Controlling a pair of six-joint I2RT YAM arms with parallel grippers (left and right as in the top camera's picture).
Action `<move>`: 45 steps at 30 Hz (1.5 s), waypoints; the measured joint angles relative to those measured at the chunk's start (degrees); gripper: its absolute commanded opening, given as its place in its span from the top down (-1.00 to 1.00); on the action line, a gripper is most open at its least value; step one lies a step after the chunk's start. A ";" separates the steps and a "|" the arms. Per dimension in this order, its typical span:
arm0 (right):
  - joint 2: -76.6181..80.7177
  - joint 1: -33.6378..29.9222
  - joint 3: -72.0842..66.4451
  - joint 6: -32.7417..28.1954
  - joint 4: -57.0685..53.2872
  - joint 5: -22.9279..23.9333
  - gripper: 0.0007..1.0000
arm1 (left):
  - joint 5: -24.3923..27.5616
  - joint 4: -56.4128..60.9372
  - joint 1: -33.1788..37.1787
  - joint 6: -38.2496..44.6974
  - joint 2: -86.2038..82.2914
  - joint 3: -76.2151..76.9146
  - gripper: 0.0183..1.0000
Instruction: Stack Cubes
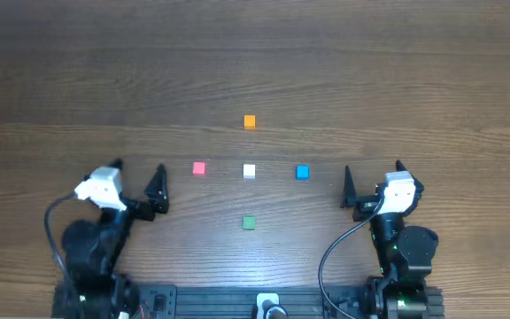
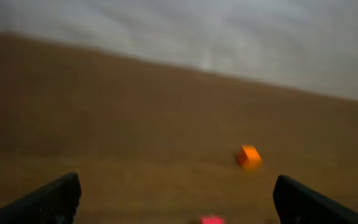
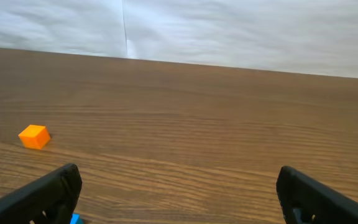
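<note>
Orange cube (image 1: 250, 121) tops the 5-cube cross at centre frame, green cube (image 1: 249, 223) at its bottom. Left gripper (image 1: 139, 167) and right gripper (image 1: 373, 167) flank it lower down: fingers spread, empty.

I see an orange cube (image 1: 250, 121), pink cube (image 1: 199, 167), white cube (image 1: 250, 171), blue cube (image 1: 302, 172) and green cube (image 1: 249, 223). The table (image 1: 414, 71) is brown with streaky lines.

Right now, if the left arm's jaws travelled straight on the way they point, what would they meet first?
Probably the small pink cube, just ahead of the jaws on the brown wooden table. The small orange cube lies farther on, off-line. Depth is unclear; they might pass over it.
</note>
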 measured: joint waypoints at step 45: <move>-0.22 0.04 0.00 0.00 0.00 0.20 -0.99 | -14.86 -37.51 -27.98 -14.19 89.44 55.69 -1.00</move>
